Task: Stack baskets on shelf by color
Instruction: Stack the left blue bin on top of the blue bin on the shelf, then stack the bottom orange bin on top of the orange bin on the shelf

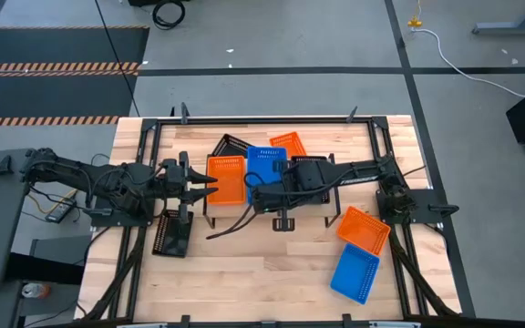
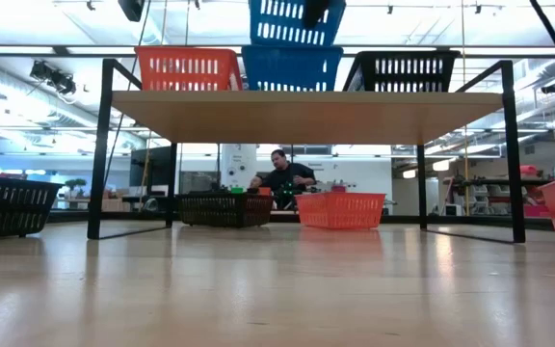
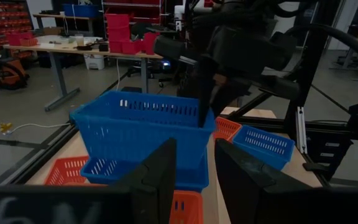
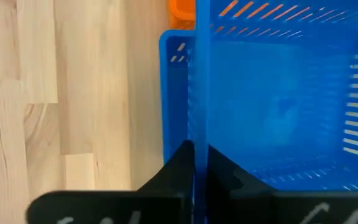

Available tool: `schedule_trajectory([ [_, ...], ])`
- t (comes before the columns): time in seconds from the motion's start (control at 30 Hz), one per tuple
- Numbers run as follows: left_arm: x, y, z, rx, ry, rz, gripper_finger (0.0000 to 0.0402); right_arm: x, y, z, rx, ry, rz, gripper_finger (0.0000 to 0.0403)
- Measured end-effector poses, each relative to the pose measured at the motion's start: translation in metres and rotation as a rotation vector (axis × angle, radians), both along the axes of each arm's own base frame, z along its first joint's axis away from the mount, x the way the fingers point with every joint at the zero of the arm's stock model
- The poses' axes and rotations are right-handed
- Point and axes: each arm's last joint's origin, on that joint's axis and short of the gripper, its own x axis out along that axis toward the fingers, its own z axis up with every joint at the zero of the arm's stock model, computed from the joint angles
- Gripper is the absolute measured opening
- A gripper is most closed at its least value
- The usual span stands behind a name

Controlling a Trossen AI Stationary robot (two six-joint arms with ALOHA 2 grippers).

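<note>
The shelf (image 2: 306, 114) carries an orange basket (image 2: 189, 67), a blue basket (image 2: 292, 69) and a black basket (image 2: 403, 69) side by side. My right gripper (image 1: 256, 185) reaches in from the table's right and is shut on a second blue basket (image 2: 292, 21), just above the blue one on the shelf. My left gripper (image 1: 203, 185) is open at the left edge of the shelf's orange basket (image 1: 226, 178) and touches nothing; in its wrist view its fingers (image 3: 194, 180) frame the held blue basket (image 3: 142, 127). My right gripper pinches the rim of one side wall (image 4: 196, 134) of the upper blue basket, one finger (image 3: 205, 87) inside the basket and one outside, coming from above and pointing down. The basket hangs slightly tilted, directly over the blue basket on the shelf (image 4: 173, 93); whether the two touch I cannot tell.
On the table behind the shelf lie a black basket (image 1: 229, 144) and an orange basket (image 1: 288, 143). Left of the shelf sits a black basket (image 1: 171, 234). Toward the near right lie an orange basket (image 1: 365, 228) and a blue one (image 1: 355, 273). A person sits in the room beyond.
</note>
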Motion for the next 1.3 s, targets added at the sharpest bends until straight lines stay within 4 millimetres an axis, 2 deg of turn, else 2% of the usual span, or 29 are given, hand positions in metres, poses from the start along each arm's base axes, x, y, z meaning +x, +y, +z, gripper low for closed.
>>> schedule_trajectory([
  [0.27, 0.0, 0.0, 0.0, -0.001, 0.0, 0.0, 0.0117, 0.0, -0.001, 0.0, 0.0, 0.0, -0.002, 0.0074],
  [0.6, 0.0, 0.0, -0.001, -0.001, 0.005, 0.0, 0.0117, -0.003, 0.004, 0.002, 0.043, -0.004, -0.023, 0.0093],
  [0.8, 0.0, 0.0, -0.001, 0.0, 0.005, 0.0, 0.0117, -0.009, 0.026, 0.002, 0.144, -0.009, -0.064, 0.0104],
  [1.3, 0.0, 0.0, -0.001, -0.002, 0.005, 0.0, 0.0117, -0.04, 0.106, 0.002, 0.257, -0.02, -0.099, 0.0106],
])
